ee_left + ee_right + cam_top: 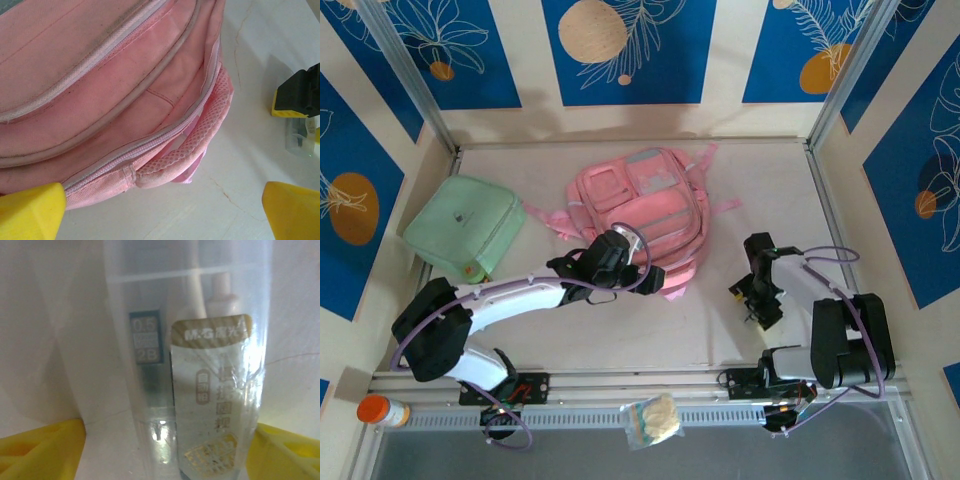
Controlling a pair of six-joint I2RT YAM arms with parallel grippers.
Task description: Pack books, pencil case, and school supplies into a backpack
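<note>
The pink backpack [640, 205] lies flat in the middle of the table, its zip shut along the near edge [100, 75]. My left gripper [605, 262] hovers at that near edge, open, with bare table between its yellow fingers [161, 212]. A clear plastic packet of school supplies [200, 390], with a gold-and-white label and a 2B lead tube inside, lies on the table right of the backpack [298, 140]. My right gripper [760, 300] points down over it, open, one finger on each side of the packet [167, 450]. The books are out of view.
A mint-green square pouch [465, 225] sits at the left, against the wall. An orange-capped bottle [382, 411] and a small clear bag [653, 420] lie on the rail at the near edge. Metal frame posts and patterned walls enclose the table.
</note>
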